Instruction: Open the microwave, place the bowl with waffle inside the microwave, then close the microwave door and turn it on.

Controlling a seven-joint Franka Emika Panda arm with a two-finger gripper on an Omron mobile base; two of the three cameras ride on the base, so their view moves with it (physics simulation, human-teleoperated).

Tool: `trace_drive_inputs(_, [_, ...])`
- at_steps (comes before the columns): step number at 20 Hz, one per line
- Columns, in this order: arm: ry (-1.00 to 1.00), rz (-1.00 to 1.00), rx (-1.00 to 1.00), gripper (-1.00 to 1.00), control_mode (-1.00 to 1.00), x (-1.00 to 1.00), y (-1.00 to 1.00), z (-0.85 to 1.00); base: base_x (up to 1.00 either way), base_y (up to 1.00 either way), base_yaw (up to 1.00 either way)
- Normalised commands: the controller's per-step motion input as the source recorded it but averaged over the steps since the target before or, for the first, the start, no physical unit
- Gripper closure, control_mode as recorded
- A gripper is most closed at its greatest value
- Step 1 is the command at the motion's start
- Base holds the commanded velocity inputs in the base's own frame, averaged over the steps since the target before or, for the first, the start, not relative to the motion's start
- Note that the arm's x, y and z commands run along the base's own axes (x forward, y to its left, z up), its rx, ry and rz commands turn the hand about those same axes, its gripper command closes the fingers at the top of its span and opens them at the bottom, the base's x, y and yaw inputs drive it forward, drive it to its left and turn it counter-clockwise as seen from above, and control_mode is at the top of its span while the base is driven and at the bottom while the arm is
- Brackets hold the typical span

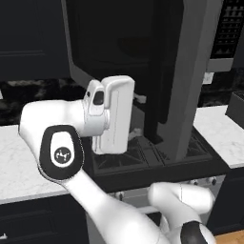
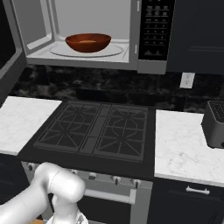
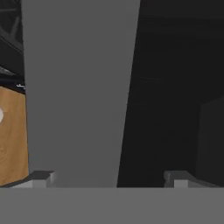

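The microwave point(image 2: 151, 66) hangs open above the stove, and the reddish-brown bowl point(image 2: 88, 42) sits on the glass plate inside it. A bit of tan waffle point(image 2: 88, 41) shows in the bowl. The microwave door point(image 1: 193, 81) is swung far out toward me, with its edge also at the left of the right base view point(image 2: 9, 41). My gripper point(image 1: 137, 115) is held up against the door, open, with nothing between its fingers. In the hand view the gripper point(image 3: 110, 178) faces the door's grey frame point(image 3: 74, 87) and dark glass from very close.
A black gas stove point(image 2: 98, 129) lies below the microwave, with white marble counter point(image 2: 183, 148) on both sides. A dark toaster point(image 2: 214, 124) stands at the right and a wall outlet point(image 2: 187, 80) is behind it. Dark cabinets surround the microwave.
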Motion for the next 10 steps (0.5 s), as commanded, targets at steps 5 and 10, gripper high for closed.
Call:
trace_drive_inputs(5, [-0.04,-0.04,0.00,-1.00,-1.00,0.44,-1.00,0.00,0.00,0.00,0.00])
trace_drive_inputs(10, [-0.02,0.03,0.00,-1.00,-1.00,0.88,-1.00,0.17,0.00,0.00,0.00])
